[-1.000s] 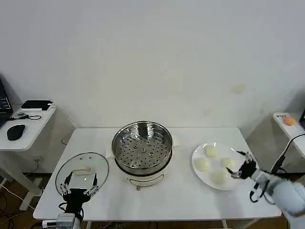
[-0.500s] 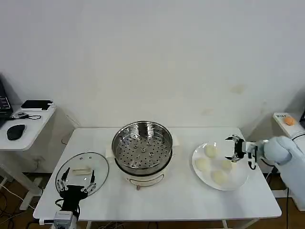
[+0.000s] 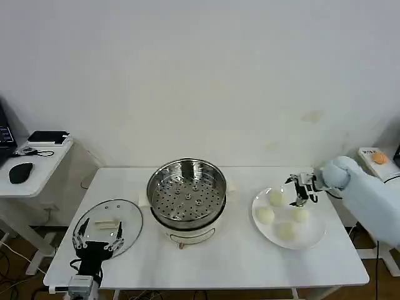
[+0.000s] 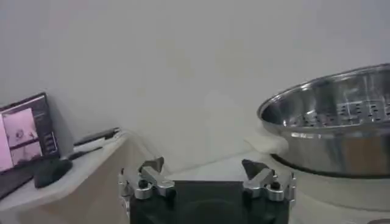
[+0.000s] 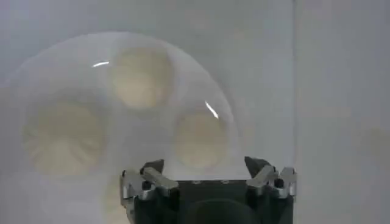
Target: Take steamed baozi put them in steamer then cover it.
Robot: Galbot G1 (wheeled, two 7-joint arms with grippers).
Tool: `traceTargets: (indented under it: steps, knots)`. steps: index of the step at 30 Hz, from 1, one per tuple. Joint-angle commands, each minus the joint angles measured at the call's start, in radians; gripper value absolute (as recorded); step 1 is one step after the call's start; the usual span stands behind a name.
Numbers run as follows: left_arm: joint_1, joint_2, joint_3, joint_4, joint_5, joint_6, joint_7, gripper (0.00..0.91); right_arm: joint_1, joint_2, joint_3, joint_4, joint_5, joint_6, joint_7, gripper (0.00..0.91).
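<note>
Four steamed baozi (image 3: 265, 215) lie on a flat white plate (image 3: 314, 236) at the right end of the surface (image 3: 237, 262), smooth cream domes of dough, round enough that none shows a long axis or a facing. In my right wrist view three of them (image 5: 141, 77) sit clearly on the glossy plate (image 5: 36, 73). My right pincer (image 3: 300, 189) hangs over the plate's far edge, just above the buns, its fingers spread apart and clamped on nothing (image 5: 206, 173). To the left, mid-surface, the steamer (image 3: 186, 190) stands upright and uncovered: a shiny round steel pot on a cream-white base, its perforated tray bare. Farther left the cover (image 3: 107, 225) lies flat near the front corner, clear glass in a metal rim, its cream rectangular handle running roughly left to right. My left pincer (image 3: 97, 240) waits over the cover's near edge, fingers apart (image 4: 207, 176), holding nothing.
</note>
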Motion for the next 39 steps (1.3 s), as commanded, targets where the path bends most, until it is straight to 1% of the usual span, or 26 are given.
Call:
traceTargets:
  steps: [1,9,11,12,13,14,19,26,34,39]
  knots:
    - [0.0,0.0,0.0,-0.001,0.003,0.001,0.002,0.907,0.062,0.063,-0.092,-0.091,0.0,0.002,-0.006,0.907]
    - [0.005,-0.001,-0.01,0.005,0.002,-0.007,0.003,0.907,0.039,0.084,-0.084,-0.125,-0.032,-0.011,0.006,0.897]
    - [0.007,-0.001,-0.012,0.004,0.002,-0.008,0.003,0.907,0.037,0.089,-0.081,-0.13,-0.035,-0.012,0.01,0.867]
    - [0.007,-0.001,-0.012,0.004,0.001,-0.009,0.002,0.907,0.036,0.092,-0.078,-0.133,-0.035,-0.015,0.013,0.836]
    - [0.007,-0.001,-0.013,0.004,0.002,-0.009,0.002,0.907,0.036,0.094,-0.076,-0.135,-0.035,-0.017,0.014,0.836]
    - [0.007,-0.001,-0.014,0.005,0.001,-0.009,0.002,0.907,0.036,0.096,-0.075,-0.136,-0.036,-0.017,0.015,0.786]
    - [0.009,-0.004,-0.014,0.005,0.002,-0.012,0.001,0.907,0.037,0.11,-0.068,-0.148,-0.04,-0.022,0.026,0.746]
    - [0.014,-0.005,-0.015,0.001,0.003,-0.017,0.001,0.907,0.037,0.123,-0.063,-0.159,-0.048,-0.025,0.032,0.655]
    - [0.021,-0.008,-0.015,-0.004,0.004,-0.02,0.001,0.907,0.032,0.12,-0.061,-0.156,-0.045,-0.027,0.034,0.595]
    - [0.024,-0.008,-0.013,-0.008,0.005,-0.02,0.002,0.907,0.032,0.11,-0.061,-0.144,-0.041,-0.022,0.024,0.564]
